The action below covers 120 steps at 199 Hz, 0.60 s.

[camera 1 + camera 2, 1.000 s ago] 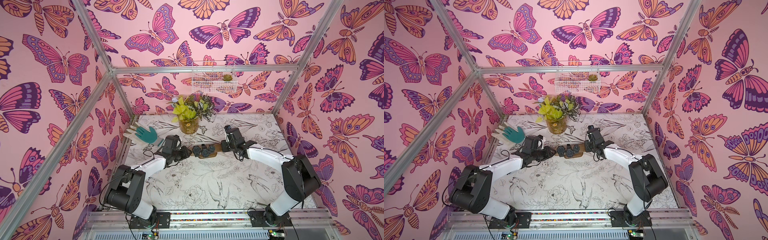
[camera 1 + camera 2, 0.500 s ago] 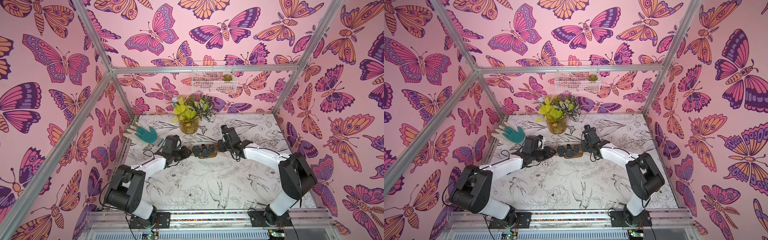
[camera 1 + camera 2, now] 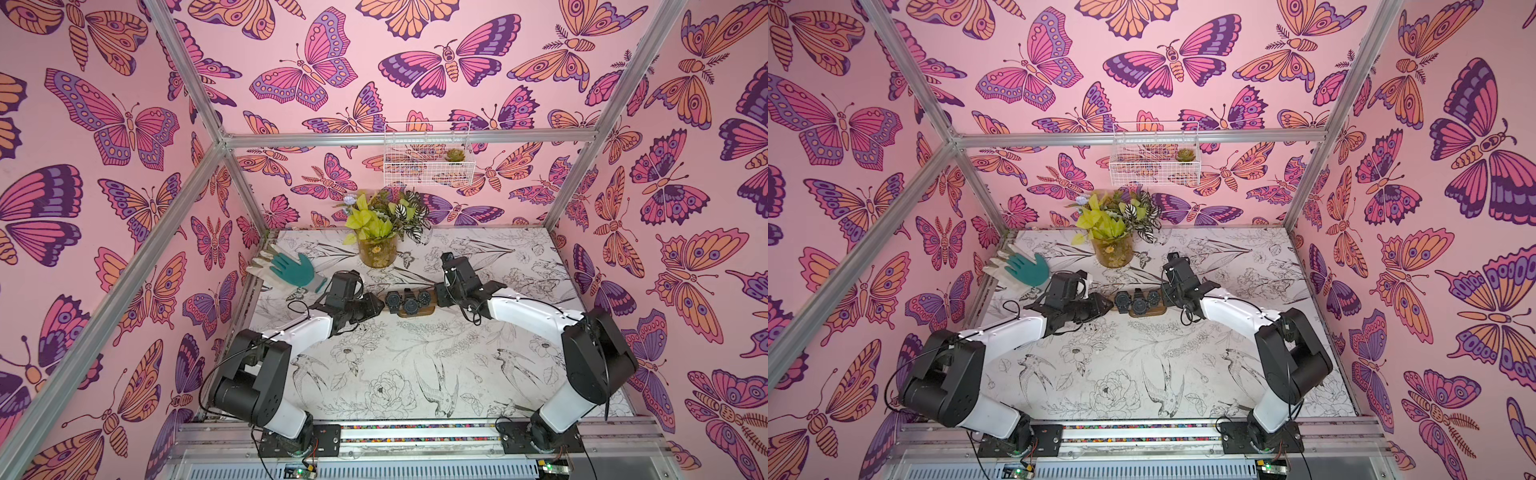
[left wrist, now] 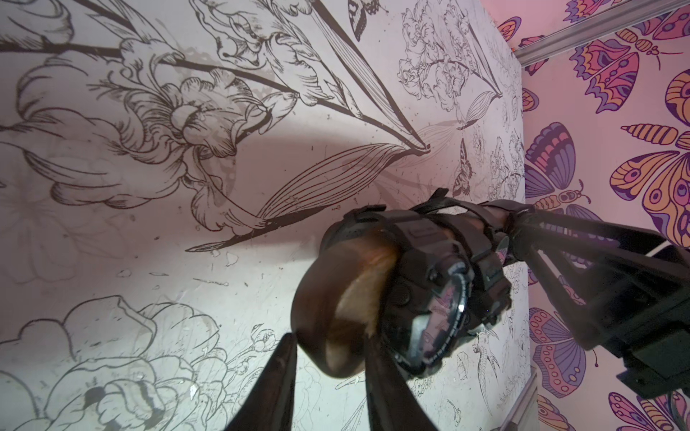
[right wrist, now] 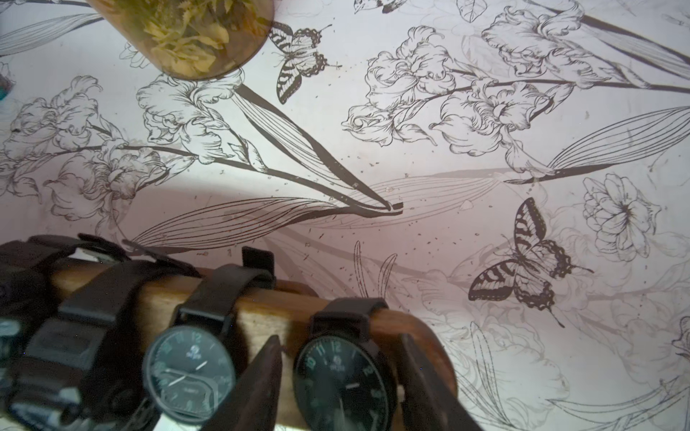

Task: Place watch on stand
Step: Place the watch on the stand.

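Note:
The stand is a brown wooden bar on an oval base, mid-table in both top views. Four dark watches are strapped round it. My left gripper is shut on the bar's rounded left end, next to the chunky watch. My right gripper is at the right end. Its fingers straddle the round-faced watch with a small gap on each side, so it stands open. The bar shows behind that watch.
A teal and white glove lies at the back left, close to my left arm. A jar of leafy plants stands just behind the stand. A white wire basket hangs on the back wall. Butterfly walls close in three sides.
My right gripper has shifted slightly left along the stand, and its jaws have widened off the rightmost watch. The left arm and the stand have stayed put.

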Each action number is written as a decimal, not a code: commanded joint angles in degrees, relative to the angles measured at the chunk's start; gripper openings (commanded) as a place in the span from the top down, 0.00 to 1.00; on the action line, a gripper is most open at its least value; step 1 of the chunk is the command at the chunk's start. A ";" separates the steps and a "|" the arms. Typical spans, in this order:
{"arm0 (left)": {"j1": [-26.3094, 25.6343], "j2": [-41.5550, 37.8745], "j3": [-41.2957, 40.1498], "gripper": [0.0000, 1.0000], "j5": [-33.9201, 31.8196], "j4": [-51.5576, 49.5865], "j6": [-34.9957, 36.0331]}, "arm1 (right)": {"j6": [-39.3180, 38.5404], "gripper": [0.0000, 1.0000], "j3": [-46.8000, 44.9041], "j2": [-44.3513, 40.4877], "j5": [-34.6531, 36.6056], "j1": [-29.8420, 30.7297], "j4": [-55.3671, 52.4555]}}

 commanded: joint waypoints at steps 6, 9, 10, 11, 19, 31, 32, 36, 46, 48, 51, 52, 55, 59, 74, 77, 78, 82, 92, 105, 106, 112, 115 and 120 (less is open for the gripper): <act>-0.49 0.03 0.70 0.65 0.63 0.64 1.05 | 0.29 0.44 -0.68 -2.69 -0.49 0.24 -2.28; -0.48 -0.01 0.72 0.65 0.65 0.64 1.10 | 0.26 0.45 -0.70 -2.85 -0.42 0.24 -2.39; -0.46 0.06 0.68 0.65 0.67 0.64 1.10 | 0.22 0.45 -0.67 -2.87 -0.37 0.21 -2.41; -0.50 0.00 0.66 0.65 0.64 0.69 1.10 | 0.19 0.45 -0.66 -2.88 -0.34 0.20 -2.41; -0.50 0.02 0.72 0.65 0.69 0.69 1.07 | 0.28 0.45 -0.70 -3.13 -0.01 0.15 -2.66; -0.52 0.19 0.65 0.65 0.61 0.68 1.10 | 0.51 0.48 -0.78 -3.42 0.42 -0.02 -2.86; -0.49 0.20 0.64 0.65 0.61 0.62 1.10 | 0.52 0.48 -0.82 -3.46 0.40 0.00 -2.86; -0.46 0.17 0.67 0.65 0.60 0.62 1.10 | 0.52 0.48 -0.89 -3.58 0.40 -0.15 -2.78; -0.48 0.17 0.67 0.65 0.56 0.60 1.10 | 0.83 0.49 -1.22 -3.86 0.57 -0.38 -2.70; -0.52 0.13 0.67 0.65 0.60 0.68 1.10 | 0.86 0.49 -1.19 -3.86 0.43 -0.46 -2.64; -0.48 0.15 0.68 0.65 0.57 0.64 1.07 | 0.95 0.49 -1.20 -3.79 0.45 -0.58 -2.73; -0.51 0.18 0.66 0.65 0.59 0.60 1.08 | 0.95 0.50 -1.19 -3.83 0.42 -0.59 -2.75; -0.53 0.19 0.69 0.65 0.54 0.67 1.09 | 0.99 0.50 -1.26 -3.81 0.33 -0.68 -2.77; -0.48 0.17 0.65 0.65 0.62 0.65 1.07 | 1.05 0.51 -1.26 -3.86 0.16 -0.81 -2.77; -0.53 0.09 0.71 0.65 0.66 0.64 1.06 | 1.01 0.52 -1.39 -3.40 -0.45 -1.09 -2.44; -0.54 0.11 0.67 0.65 0.64 0.64 1.04 | 0.93 0.52 -1.37 -3.20 -0.58 -1.12 -2.30; -0.54 0.12 0.66 0.65 0.63 0.64 1.07 | 0.90 0.51 -1.36 -3.18 -0.71 -1.17 -2.27; -0.54 0.08 0.65 0.65 0.63 0.60 1.10 | 0.69 0.51 -1.30 -2.84 -1.21 -1.14 -2.04; -0.54 0.12 0.70 0.65 0.69 0.66 1.09 | 0.05 0.48 -0.95 -1.56 -2.93 -1.20 -1.64; -0.54 0.14 0.73 0.65 0.78 0.65 1.05 | -0.83 0.47 0.94 0.20 -4.28 -1.14 -3.68; -0.54 0.13 0.73 0.65 0.78 0.60 1.03 | -0.90 0.47 1.02 0.28 -4.36 -1.18 -3.75; -0.59 0.28 0.82 0.65 0.86 0.62 1.10 | -1.15 0.47 1.21 0.68 -5.01 -1.14 -3.91; -0.55 0.31 0.82 0.65 0.90 0.64 1.10 | -1.21 0.46 1.20 0.75 -5.22 -1.16 -3.86; -0.54 0.28 0.83 0.65 0.96 0.70 1.09 | -1.24 0.47 1.14 0.75 -5.51 -1.21 -3.76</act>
